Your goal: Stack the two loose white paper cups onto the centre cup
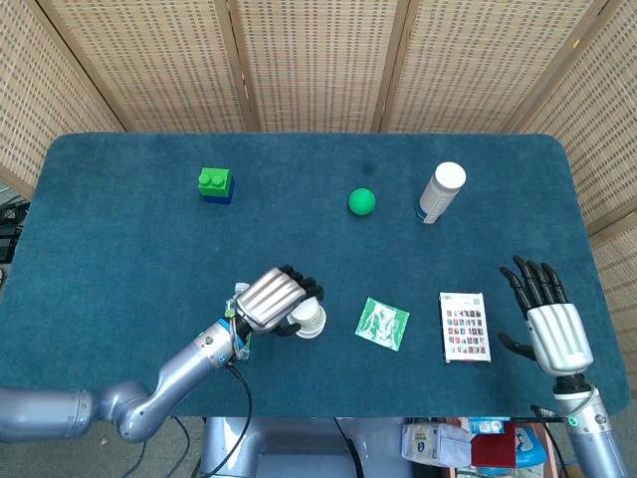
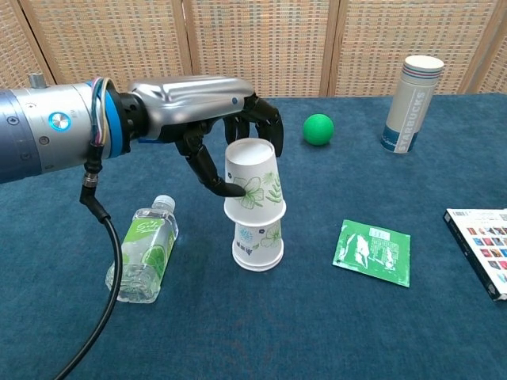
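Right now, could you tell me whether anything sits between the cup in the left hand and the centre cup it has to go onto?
Nothing visible does. The left hand holds the cup upside down, directly over the centre cup, its rim already around that cup's top. The bottle lies off to one side.

Gripped in the left robot hand (image 2: 207, 111), an upturned white leaf-printed paper cup (image 2: 254, 180) sits upright over the centre cup (image 2: 257, 242) beneath it.
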